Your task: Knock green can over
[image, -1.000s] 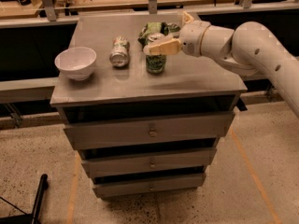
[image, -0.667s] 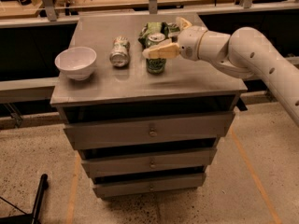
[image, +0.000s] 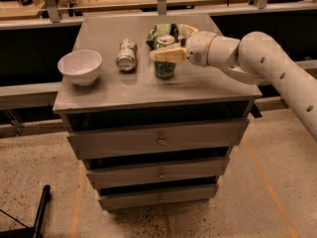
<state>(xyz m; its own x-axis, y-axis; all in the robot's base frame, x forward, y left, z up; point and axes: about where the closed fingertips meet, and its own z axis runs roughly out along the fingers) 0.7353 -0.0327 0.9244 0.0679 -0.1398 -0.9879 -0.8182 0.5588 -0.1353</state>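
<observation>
The green can [image: 164, 69] stands upright, its long axis vertical, toward the near side of the table [image: 148, 90]. The tool [image: 171, 44] reaches in from the right at the can's top. It looks spread open and holds nothing, with one finger [image: 168, 55] crossing the can's near side. The far finger is partly hidden, so I cannot tell whether it touches the can.

Upright dark green can [image: 164, 68], gripper [image: 167, 44] at its top
</observation>
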